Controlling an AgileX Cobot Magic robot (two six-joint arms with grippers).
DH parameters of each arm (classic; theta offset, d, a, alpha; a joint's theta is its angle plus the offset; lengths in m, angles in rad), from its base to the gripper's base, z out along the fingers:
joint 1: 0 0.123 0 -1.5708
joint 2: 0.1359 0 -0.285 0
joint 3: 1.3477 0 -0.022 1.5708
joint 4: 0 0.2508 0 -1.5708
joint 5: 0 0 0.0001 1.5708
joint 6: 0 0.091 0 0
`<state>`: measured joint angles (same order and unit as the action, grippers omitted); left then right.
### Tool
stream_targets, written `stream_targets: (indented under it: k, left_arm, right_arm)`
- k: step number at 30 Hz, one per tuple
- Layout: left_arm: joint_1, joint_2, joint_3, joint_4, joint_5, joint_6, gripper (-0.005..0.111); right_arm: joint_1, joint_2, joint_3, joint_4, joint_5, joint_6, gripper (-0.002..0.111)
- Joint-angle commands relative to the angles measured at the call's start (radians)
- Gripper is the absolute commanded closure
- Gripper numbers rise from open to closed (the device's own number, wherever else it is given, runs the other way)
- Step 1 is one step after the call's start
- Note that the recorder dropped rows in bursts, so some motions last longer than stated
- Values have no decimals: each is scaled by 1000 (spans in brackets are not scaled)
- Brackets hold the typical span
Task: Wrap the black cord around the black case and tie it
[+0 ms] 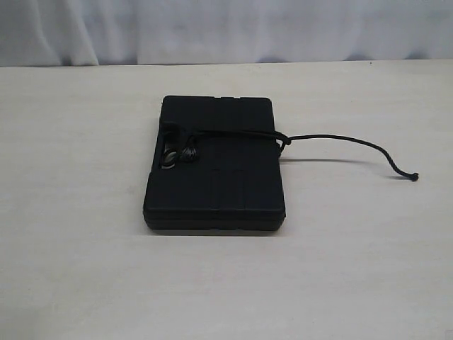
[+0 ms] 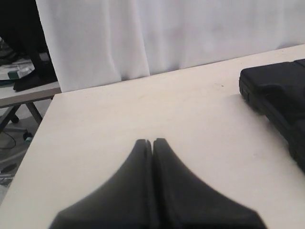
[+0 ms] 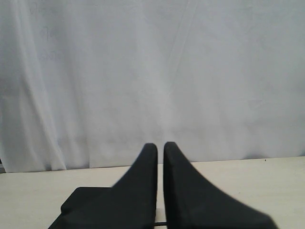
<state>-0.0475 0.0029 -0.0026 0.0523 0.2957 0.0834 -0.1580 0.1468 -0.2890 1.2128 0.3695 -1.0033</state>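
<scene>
Trailing rightward, the black cord (image 1: 340, 137)

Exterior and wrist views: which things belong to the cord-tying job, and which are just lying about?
Job:
- black case, flat on the table
- black cord, across the case, tail trailing off it onto the table
- left gripper and right gripper, both shut and empty

Not the job:
- table
- white curtain
- side table with clutter, left wrist view only
</scene>
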Motion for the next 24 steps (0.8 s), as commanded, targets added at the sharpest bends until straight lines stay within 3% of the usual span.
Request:
stream_targets:
  k: [1,24]
  left_arm:
    - [1,-3,3,-12,12,-20,107]
    - [1,-3,3,-12,13,-44,107]
  right_arm:
    - [-3,-3,3,2,-2,3,104]
    - [-3,-3,3,2,-2,3,104]
